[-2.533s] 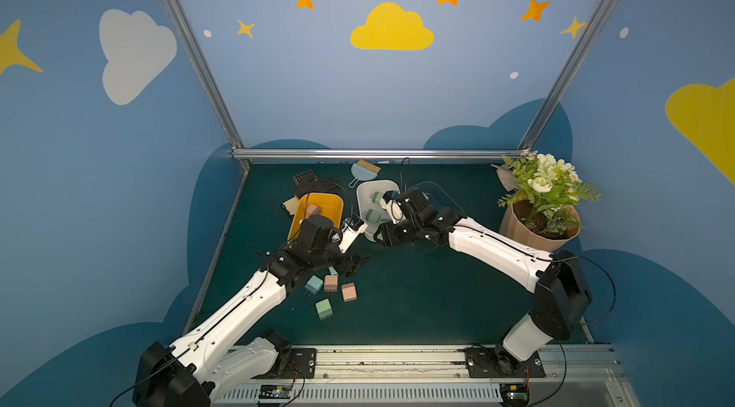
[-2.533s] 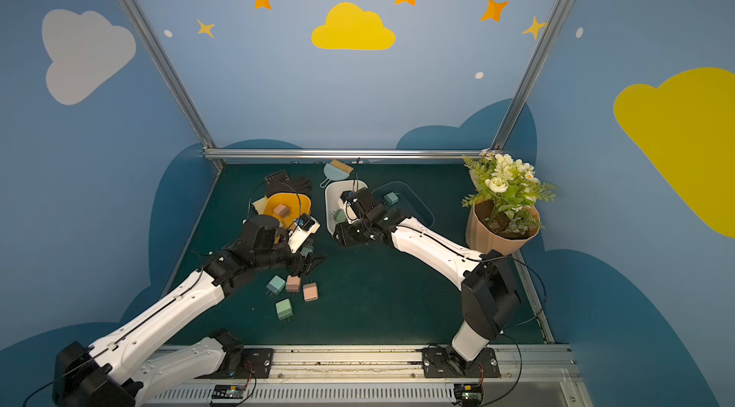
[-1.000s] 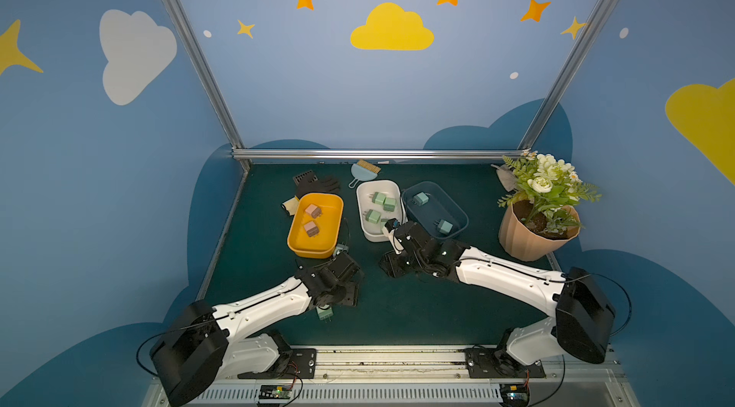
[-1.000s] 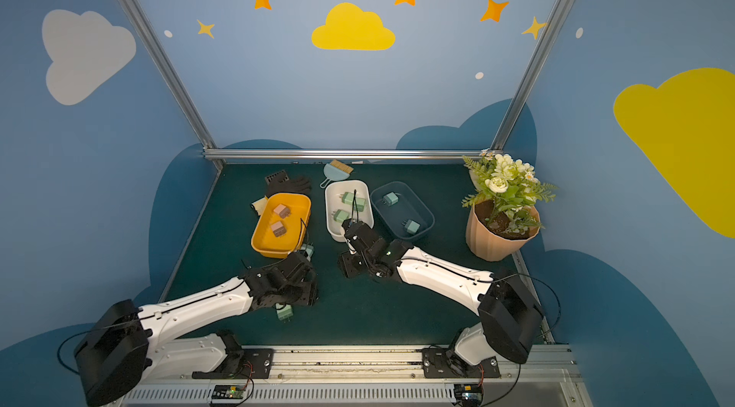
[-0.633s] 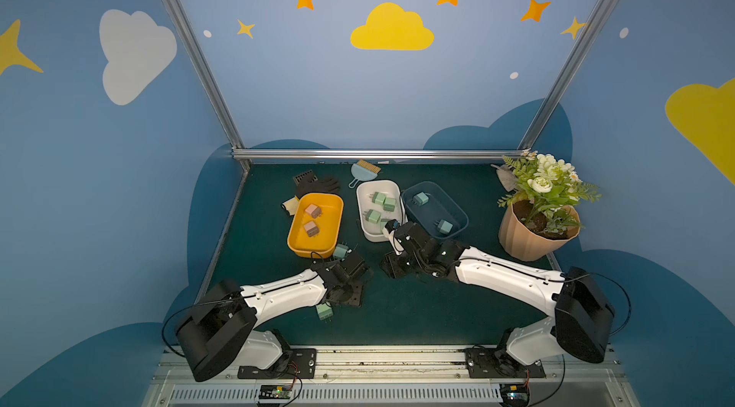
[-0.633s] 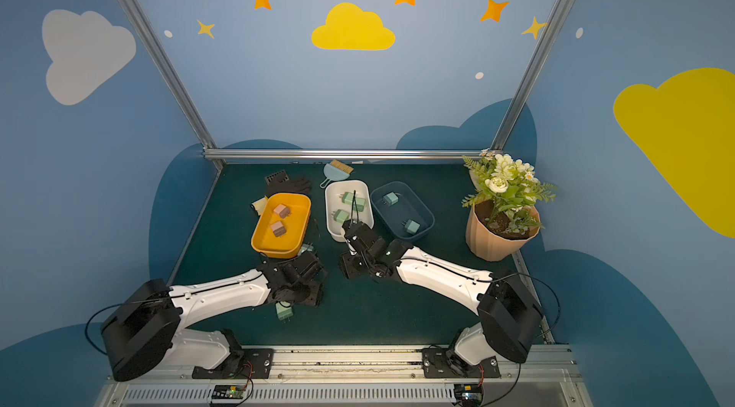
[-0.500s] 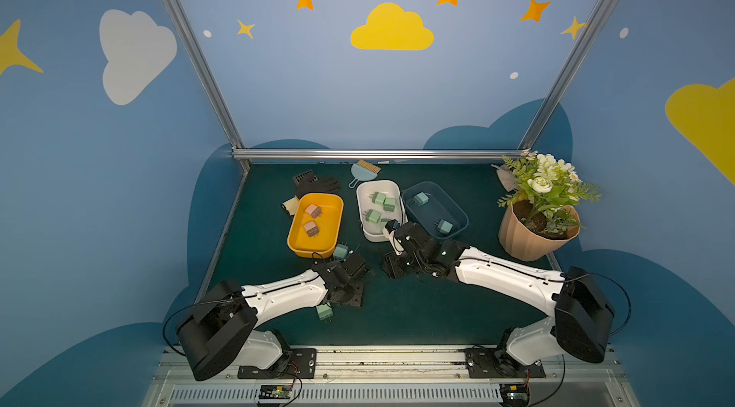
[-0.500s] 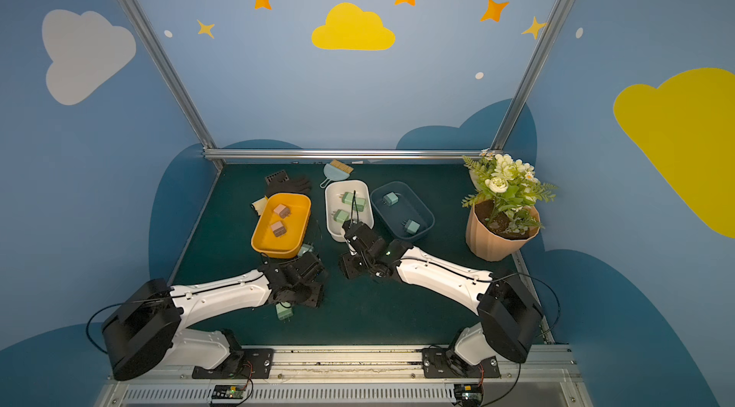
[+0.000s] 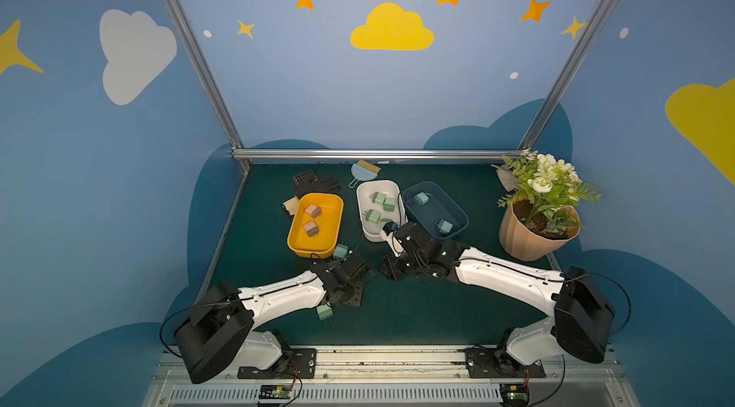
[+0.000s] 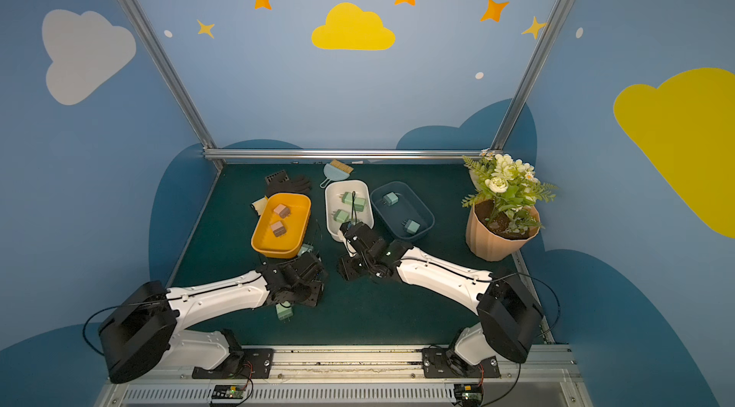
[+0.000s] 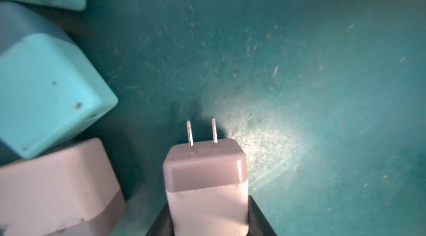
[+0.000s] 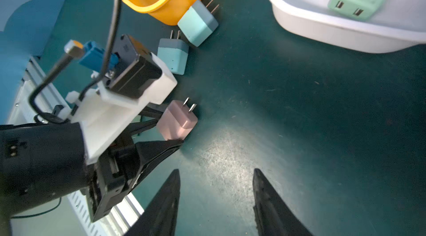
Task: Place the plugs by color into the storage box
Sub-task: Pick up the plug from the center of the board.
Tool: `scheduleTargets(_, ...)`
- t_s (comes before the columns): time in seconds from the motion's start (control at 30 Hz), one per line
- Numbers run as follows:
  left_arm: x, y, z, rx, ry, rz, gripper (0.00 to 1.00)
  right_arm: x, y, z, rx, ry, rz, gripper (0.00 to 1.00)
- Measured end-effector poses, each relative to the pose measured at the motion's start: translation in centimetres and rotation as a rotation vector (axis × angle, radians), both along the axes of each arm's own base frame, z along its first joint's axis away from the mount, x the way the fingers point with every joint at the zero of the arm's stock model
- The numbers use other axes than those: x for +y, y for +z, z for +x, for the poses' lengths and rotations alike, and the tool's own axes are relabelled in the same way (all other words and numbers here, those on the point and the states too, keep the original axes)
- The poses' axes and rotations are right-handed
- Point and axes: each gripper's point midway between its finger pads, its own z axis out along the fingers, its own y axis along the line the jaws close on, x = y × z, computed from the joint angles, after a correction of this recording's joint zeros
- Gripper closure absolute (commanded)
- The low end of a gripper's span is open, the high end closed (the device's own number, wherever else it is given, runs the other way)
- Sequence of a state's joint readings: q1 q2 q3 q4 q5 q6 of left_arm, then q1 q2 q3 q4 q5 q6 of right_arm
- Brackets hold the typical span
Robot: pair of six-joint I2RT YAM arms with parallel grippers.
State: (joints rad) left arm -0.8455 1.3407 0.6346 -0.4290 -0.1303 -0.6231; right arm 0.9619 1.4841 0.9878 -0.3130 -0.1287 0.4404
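Both top views looked down from high above and behind me, facing the back wall (image 9: 378, 106). They stood far enough off to hold the whole table (image 9: 417, 317), and were nearly the same picture, only shifted a little sideways against each other. My left wrist camera sat right behind my left claw (image 11: 207, 200) and looked out along its fingers, very near the table. The pink plug (image 11: 205, 172) between them filled much of its view, with blue plugs (image 11: 50, 98) just beside the claw. My right wrist camera looked past my right claw (image 12: 216, 170) from farther off the table, facing my left claw. It shared that pink plug and those blue plugs with the left wrist view. It shared the yellow tray (image 12: 184, 4) and white tray (image 12: 322, 27) beyond my right claw with both top views.
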Motion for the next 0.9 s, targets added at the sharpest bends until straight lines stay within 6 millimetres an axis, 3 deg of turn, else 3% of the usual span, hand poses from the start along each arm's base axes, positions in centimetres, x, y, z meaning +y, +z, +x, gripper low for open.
scheduleTargets(0.27,0.1,0.6,0.1,-0.027,-0.009,-0.01,0.68,0.2,-1.0,-1.8,0.062,0.062,0.037,0.5)
scheduleTargets(0.5,0.7,1.8,0.2,-0.066,-0.025,0.0,0.68,0.0,0.5,-2.0,0.031,0.066,0.081,0.5)
scheduleTargets(0.73,0.4,6.4,1.8,-0.206,-0.061,-0.046,0.73,-0.3,2.7,-1.4,-0.044,0.043,0.126,0.49)
scheduleTargets(0.9,0.6,9.8,4.2,-0.291,-0.063,-0.086,0.76,-0.5,3.4,-0.5,-0.091,0.015,0.127,0.49)
